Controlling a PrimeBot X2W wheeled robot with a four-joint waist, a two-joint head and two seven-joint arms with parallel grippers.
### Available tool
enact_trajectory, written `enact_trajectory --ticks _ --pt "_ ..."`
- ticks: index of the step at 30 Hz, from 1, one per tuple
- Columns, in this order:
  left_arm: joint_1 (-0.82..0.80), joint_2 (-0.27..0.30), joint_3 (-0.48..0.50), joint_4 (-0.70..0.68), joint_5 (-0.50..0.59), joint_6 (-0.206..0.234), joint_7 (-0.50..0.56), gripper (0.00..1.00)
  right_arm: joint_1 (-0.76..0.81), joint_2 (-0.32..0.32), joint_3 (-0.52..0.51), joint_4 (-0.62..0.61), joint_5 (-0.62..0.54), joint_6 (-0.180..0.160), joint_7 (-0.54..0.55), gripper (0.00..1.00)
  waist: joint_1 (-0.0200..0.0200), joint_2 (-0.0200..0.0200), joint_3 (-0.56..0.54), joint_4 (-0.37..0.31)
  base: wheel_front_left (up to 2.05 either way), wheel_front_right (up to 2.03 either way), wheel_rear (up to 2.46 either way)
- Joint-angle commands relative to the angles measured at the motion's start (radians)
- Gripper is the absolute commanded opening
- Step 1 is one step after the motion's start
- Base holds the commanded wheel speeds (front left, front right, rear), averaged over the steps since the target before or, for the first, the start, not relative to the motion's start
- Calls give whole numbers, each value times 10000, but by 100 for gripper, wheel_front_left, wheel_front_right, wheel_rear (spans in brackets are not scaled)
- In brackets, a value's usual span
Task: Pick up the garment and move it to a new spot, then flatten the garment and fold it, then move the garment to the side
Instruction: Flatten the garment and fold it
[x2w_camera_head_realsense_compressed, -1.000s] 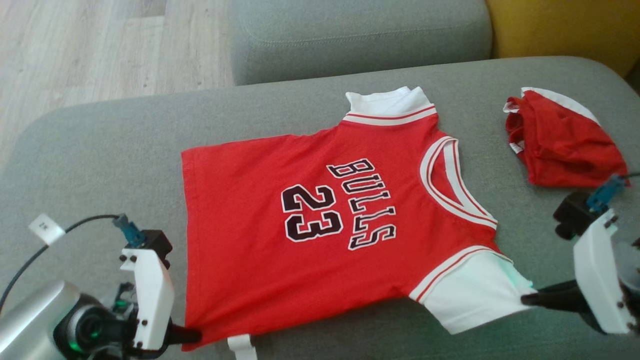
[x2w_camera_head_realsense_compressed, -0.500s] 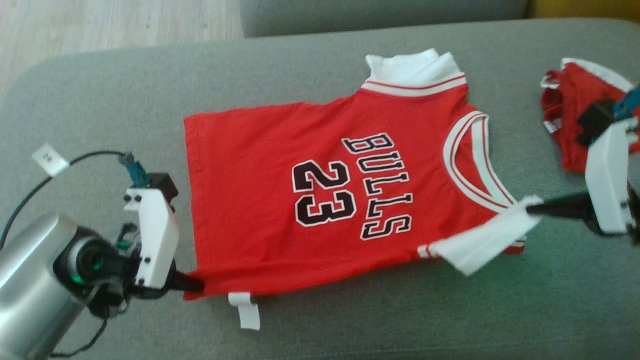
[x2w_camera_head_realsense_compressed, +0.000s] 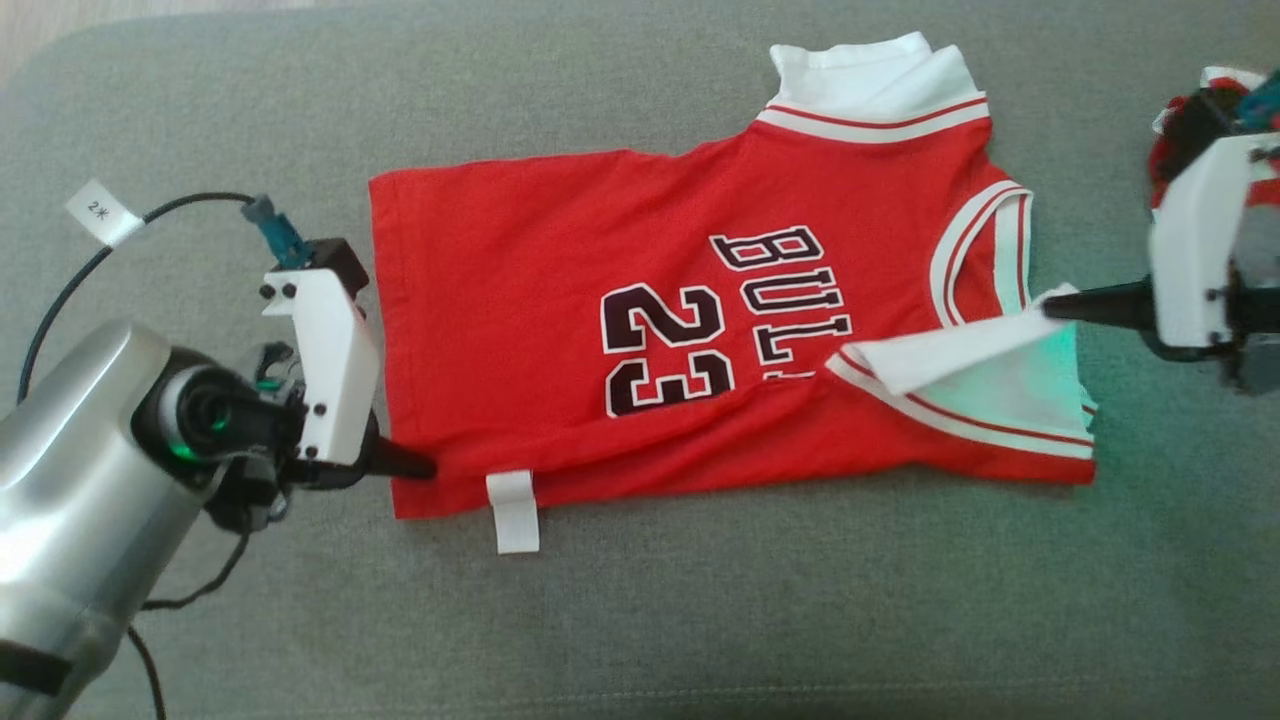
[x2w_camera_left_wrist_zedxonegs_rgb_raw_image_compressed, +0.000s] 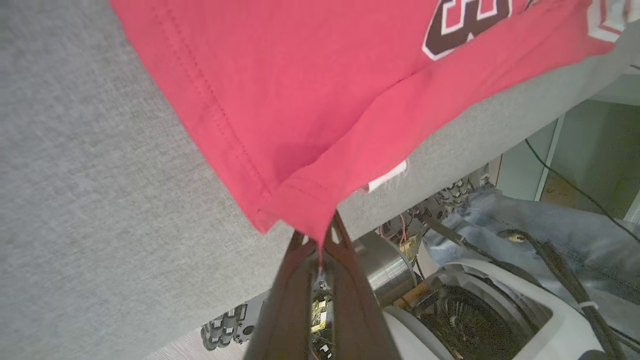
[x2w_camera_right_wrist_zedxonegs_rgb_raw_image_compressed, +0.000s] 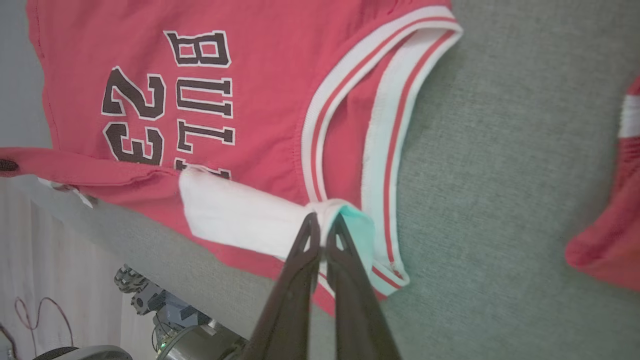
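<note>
Grey sofa cushion (x2w_camera_head_realsense_compressed: 700, 620) carries the red jersey (x2w_camera_head_realsense_compressed: 520, 260), spread flat across its middle. The left end effector (x2w_camera_head_realsense_compressed: 425, 467) is clenched on the near hem corner (x2w_camera_head_realsense_compressed: 408, 497), the right end effector (x2w_camera_head_realsense_compressed: 1050, 306) on the white sleeve (x2w_camera_head_realsense_compressed: 950, 355), holding that side up, likely to fold it toward the cushion's far edge.

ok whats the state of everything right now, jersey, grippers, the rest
jersey: front up on the grey cushion, near edge folded partway over
white sleeve: lifted, pulled over the chest
left gripper: shut on jersey hem corner
right gripper: shut on white sleeve
second red garment: lying apart, partly hidden
</note>
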Motion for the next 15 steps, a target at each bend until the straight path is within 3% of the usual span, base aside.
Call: enact_trajectory --ticks 1,6,7,8,9,10,11,15 --pt "-633 287 651 -69 78 -7 -133 0 -132 -26 -207 -17 -100 75 -124 0 0 0 52 11 0 0 0" --pt "-710 -27 878 415 -41 -56 -553 0 -127 397 -328 236 -350 75 -534 0 0 0 86 -13 0 0 0" --pt "-724 -51 911 522 2 -67 -686 27 -107 448 -349 295 -379 75 -606 0 0 0 72 -16 0 0 0" --pt "-731 -85 940 632 40 -72 -819 76 -87 487 -379 382 -423 75 -711 0 0 0 46 -19 0 0 0" --pt "-729 -125 947 736 62 -98 -903 100 -74 533 -442 507 -489 75 -917 7 0 0 12 -21 0 0 0" --pt "-719 -153 952 821 65 -152 -966 100 -55 604 -495 600 -554 75 -1130 47 0 0 -34 -21 0 0 0" --pt "-713 -165 959 888 91 -224 -1055 100 -26 670 -543 662 -625 75 -1369 100 0 0 -99 -16 0 0 0" --pt "-743 14 947 920 682 -716 -1967 100 166 849 -835 646 -931 75 -2786 100 0 0 -423 -4 0 0 0"
